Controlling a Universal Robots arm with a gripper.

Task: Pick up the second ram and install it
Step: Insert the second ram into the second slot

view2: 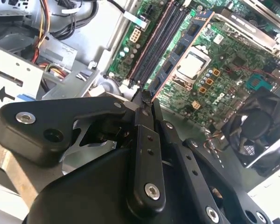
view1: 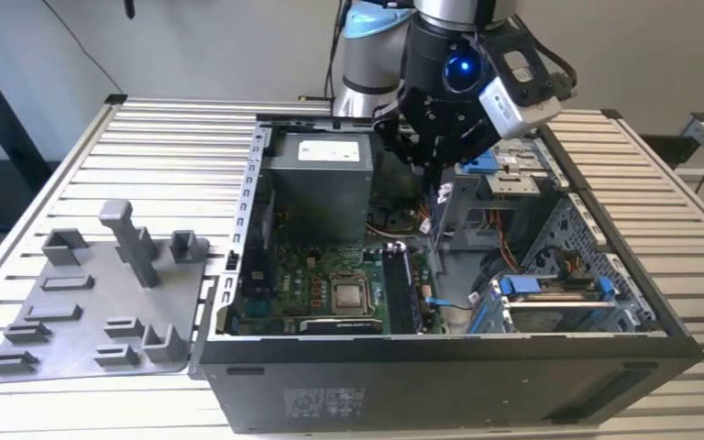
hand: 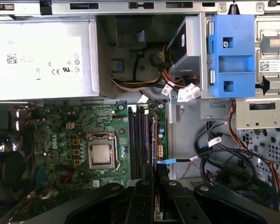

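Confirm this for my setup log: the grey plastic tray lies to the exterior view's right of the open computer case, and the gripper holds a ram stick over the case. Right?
Not right. The exterior view shows the grey plastic tray to the exterior view's left of the open computer case, not its right. The gripper does hold the second ram over the case.

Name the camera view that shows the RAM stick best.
The second wrist view: the second ram shows its bluish flat face, running out from the jaws. The first wrist view shows it edge-on, a slim strip. The exterior view leaves it too slim to tell.
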